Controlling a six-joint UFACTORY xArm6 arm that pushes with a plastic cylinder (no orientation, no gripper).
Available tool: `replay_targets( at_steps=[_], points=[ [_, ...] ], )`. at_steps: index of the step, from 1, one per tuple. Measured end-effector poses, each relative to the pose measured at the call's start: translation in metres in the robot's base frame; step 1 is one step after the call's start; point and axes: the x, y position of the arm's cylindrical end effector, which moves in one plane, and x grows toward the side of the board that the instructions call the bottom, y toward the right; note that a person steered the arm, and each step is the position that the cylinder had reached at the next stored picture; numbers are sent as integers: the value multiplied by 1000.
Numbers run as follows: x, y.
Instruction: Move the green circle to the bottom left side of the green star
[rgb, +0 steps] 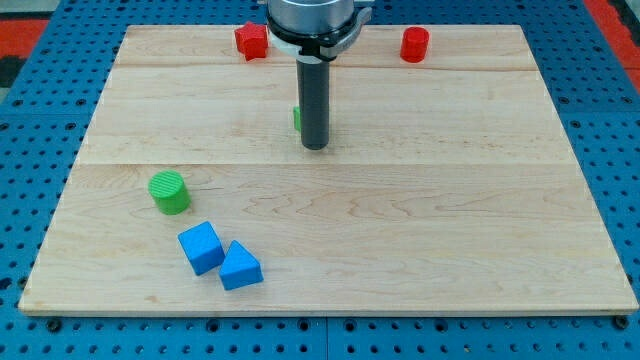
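Observation:
The green circle (169, 192), a short cylinder, stands at the view's left on the wooden board (420, 220). The green star (297, 118) sits near the board's upper middle and is almost wholly hidden behind my rod; only a green sliver shows at the rod's left edge. My tip (315, 146) rests on the board right at the star, just to its lower right, and far to the upper right of the green circle.
A blue cube (201, 247) and a blue triangle (240, 267) lie touching below the green circle. A red star-like block (251, 41) and a red cylinder (414, 44) sit by the board's top edge. Blue pegboard surrounds the board.

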Motion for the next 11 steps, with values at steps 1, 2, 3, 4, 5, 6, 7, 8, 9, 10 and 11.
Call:
replay_targets(
  at_steps=[1,2,3,4,5,6,7,8,9,10,11],
  points=[
    [52,-14],
    [11,-61],
    [-10,-134],
    [29,-206],
    [84,-231],
    [80,-186],
    [58,-141],
    [35,-125],
    [36,-120],
    [34,-123],
    [34,-97]
  ],
)
